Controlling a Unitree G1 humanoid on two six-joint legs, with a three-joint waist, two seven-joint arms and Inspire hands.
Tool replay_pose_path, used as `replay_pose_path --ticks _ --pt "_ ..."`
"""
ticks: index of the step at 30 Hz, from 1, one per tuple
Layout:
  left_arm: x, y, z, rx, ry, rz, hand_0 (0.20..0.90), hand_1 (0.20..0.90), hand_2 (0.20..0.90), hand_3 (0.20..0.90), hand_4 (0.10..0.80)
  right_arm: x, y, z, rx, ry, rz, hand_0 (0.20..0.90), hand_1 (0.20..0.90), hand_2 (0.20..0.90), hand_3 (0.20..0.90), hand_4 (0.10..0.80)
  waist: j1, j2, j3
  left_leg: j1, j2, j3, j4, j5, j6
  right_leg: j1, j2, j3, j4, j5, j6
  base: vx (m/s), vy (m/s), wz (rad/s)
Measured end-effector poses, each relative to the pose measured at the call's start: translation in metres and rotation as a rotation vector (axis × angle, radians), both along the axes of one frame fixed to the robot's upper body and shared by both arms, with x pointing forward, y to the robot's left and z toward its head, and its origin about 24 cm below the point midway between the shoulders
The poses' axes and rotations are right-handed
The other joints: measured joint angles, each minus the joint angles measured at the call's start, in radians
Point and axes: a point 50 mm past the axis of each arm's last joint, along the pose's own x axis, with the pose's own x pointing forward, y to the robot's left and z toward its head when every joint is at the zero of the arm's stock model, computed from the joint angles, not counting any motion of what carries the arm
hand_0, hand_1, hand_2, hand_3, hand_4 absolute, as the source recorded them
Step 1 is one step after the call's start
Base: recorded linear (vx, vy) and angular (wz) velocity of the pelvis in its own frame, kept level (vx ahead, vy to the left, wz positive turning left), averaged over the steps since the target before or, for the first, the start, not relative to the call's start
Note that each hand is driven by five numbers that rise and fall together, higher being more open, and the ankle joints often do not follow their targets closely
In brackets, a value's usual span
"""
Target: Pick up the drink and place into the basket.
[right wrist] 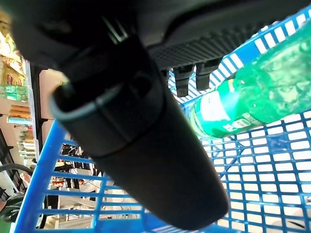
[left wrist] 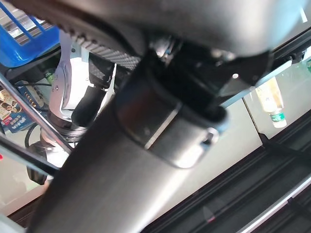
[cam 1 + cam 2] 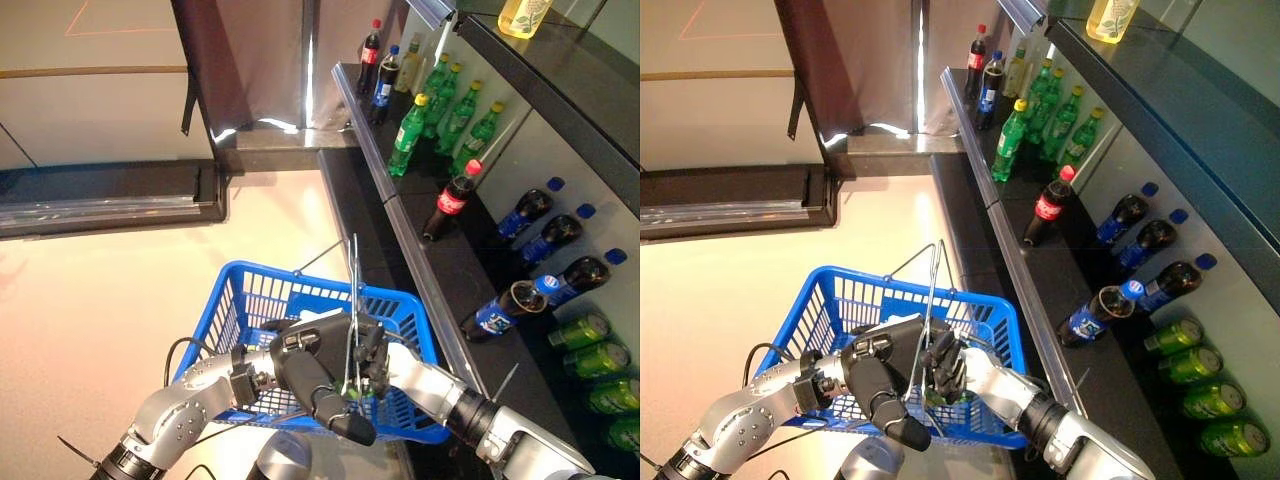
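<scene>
A dark shelf (image 3: 440, 270) is running along the right, from near to far. At its far end, cola bottles (image 3: 371, 57) and green bottles (image 3: 407, 136) are standing upright. Nearer, one red-capped cola bottle (image 3: 452, 201) is standing, and dark blue-capped bottles (image 3: 549, 239) are standing upright. Green cans (image 3: 592, 360) are standing nearest. An upper shelf (image 3: 560, 70) is carrying a yellow bottle (image 3: 525, 14). The pale floor (image 3: 110, 290) is spreading out on the left.

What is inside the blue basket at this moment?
Inside the blue basket, the right hand reaches in with a green bottle, which shows clearly in the right wrist view. The hands cover much of the basket floor, so anything else there is hidden.
</scene>
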Motion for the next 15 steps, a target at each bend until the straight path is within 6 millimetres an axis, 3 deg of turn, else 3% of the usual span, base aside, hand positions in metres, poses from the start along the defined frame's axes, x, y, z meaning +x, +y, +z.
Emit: replay_pose_path --ticks 15 --pt "0.005 0.026 -0.003 0.064 -0.007 0.21 0.3 0.3 0.3 0.2 0.1 0.021 -0.025 0.026 0.108 -0.068 -0.158 0.9 0.9 0.9 0.9 0.8 0.001 0.0 0.0 0.0 0.001 0.006 0.0 -0.001 0.001 -0.004 -0.001 0.005 0.0 0.0 0.0 0.0 0.001 0.0"
